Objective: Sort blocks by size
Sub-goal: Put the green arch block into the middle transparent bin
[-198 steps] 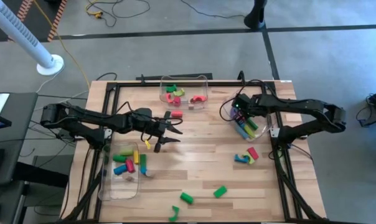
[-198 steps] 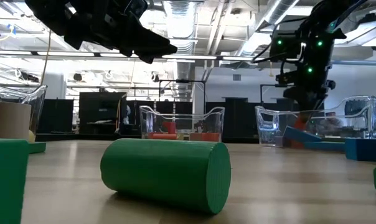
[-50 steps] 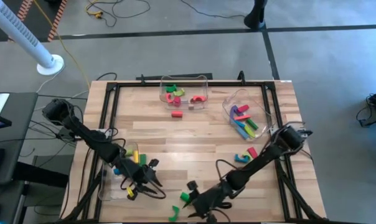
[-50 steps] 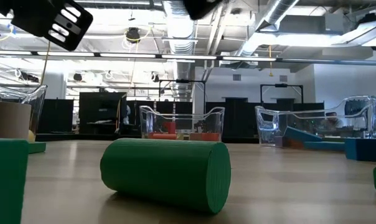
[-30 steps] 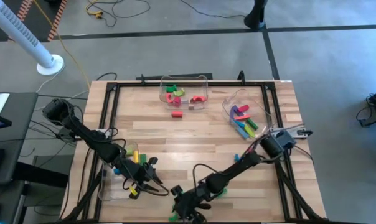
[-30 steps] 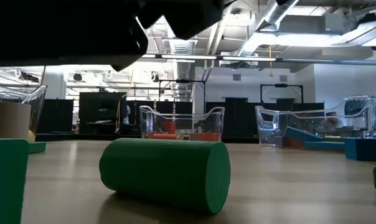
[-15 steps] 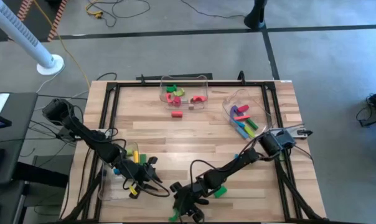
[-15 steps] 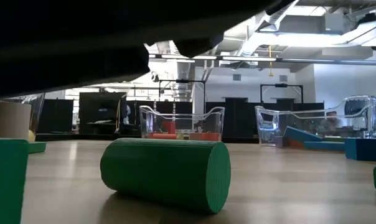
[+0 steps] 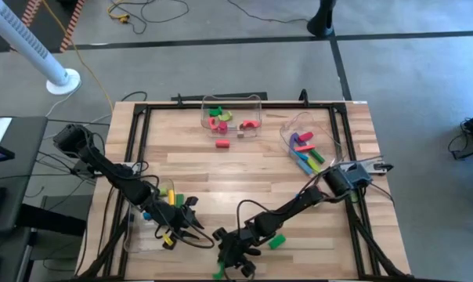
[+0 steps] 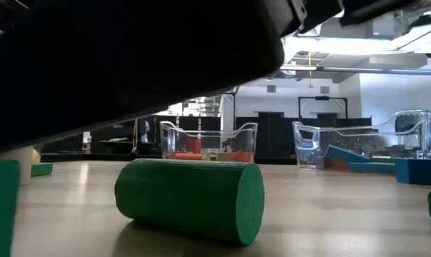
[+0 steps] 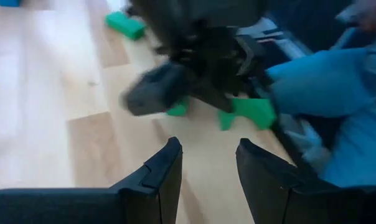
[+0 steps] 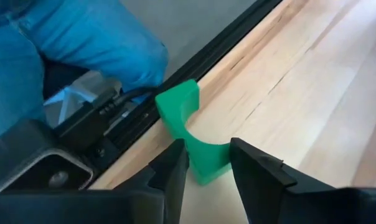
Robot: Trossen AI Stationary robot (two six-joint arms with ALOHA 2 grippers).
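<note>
Straddling the green arch (image 12: 191, 134) only in wrist view: right pincer (image 12: 208, 163).

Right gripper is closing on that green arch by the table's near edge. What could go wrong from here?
The green arch lies right against the table's black edge rail, so the right gripper could knock it over the side or jam on the rail. Only the arch's end sits between the fingers, so it may twist free. The left gripper waits close by.

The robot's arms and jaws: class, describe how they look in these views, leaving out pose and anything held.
Both arms are slim, black and jointed, with loose dark cables looping alongside. The right arm carries a bulkier grey-black joint housing. Each gripper ends in two flat, matte black fingers with angular, stepped tips.
</note>
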